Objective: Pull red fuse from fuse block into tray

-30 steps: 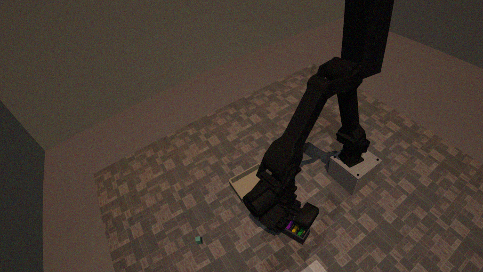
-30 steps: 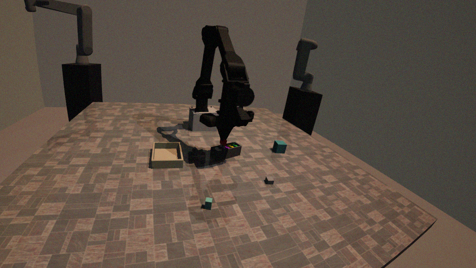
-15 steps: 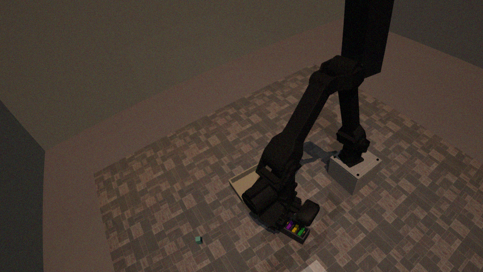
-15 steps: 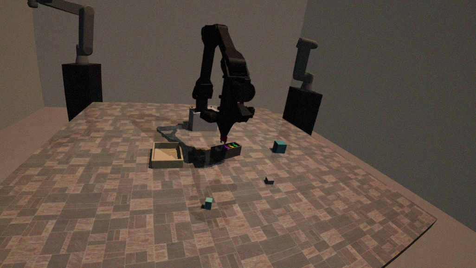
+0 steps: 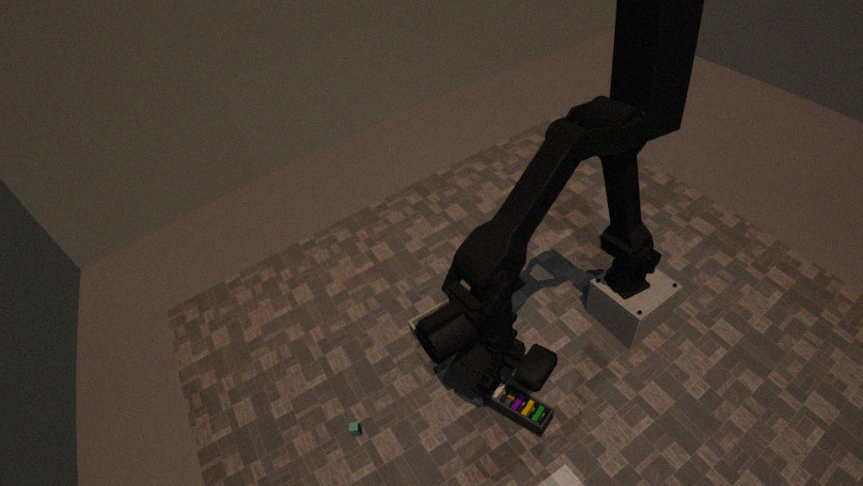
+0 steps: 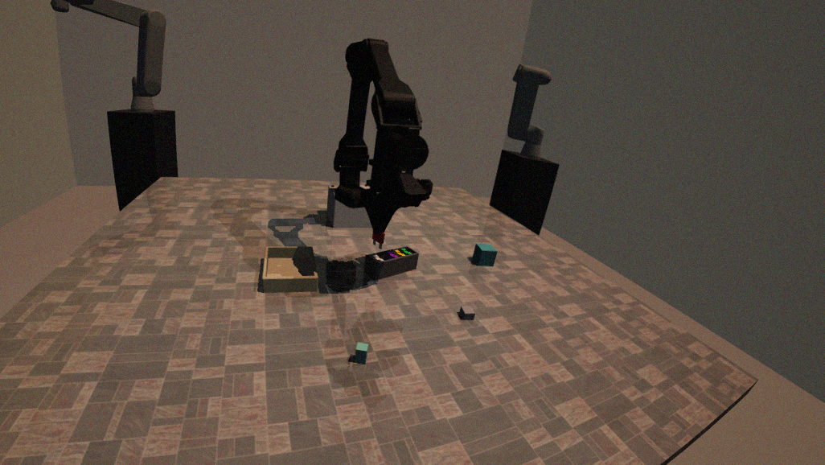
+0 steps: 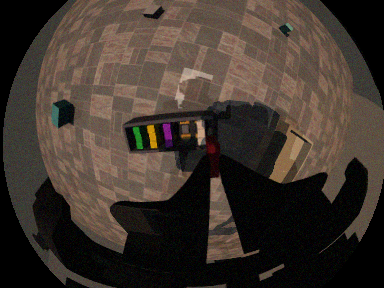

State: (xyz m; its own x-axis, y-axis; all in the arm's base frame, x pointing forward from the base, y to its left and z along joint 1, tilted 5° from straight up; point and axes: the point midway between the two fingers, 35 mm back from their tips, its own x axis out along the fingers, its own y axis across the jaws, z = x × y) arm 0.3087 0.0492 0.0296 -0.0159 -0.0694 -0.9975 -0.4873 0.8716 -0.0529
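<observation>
My gripper [image 6: 378, 233] [image 7: 213, 160] is shut on the red fuse [image 6: 378, 238] [image 7: 213, 150]. The fuse is upright, its metal prongs pointing down with a gap above the fuse block [image 5: 518, 417] [image 6: 399, 268] [image 7: 165, 119], near the block's white-fuse end. The block holds a green fuse [image 5: 537, 413] [image 7: 138, 138], a yellow fuse [image 5: 528, 407] [image 7: 152, 136], a purple fuse [image 5: 517, 402] [image 7: 168, 135] and a white fuse [image 5: 499, 391] [image 7: 201, 133]; an empty slot lies between purple and white. The tray [image 6: 289, 285] [image 7: 285, 162] stands beyond the white end, mostly hidden by the arm in the top view.
A larger teal cube [image 6: 484, 255] [image 7: 62, 114] stands off the block's green end. A small teal cube [image 5: 355, 429] [image 6: 361, 353] [image 7: 285, 29] and a small black bracket [image 6: 466, 314] [image 7: 154, 13] lie farther out. The arm's shadow falls across part of the tray.
</observation>
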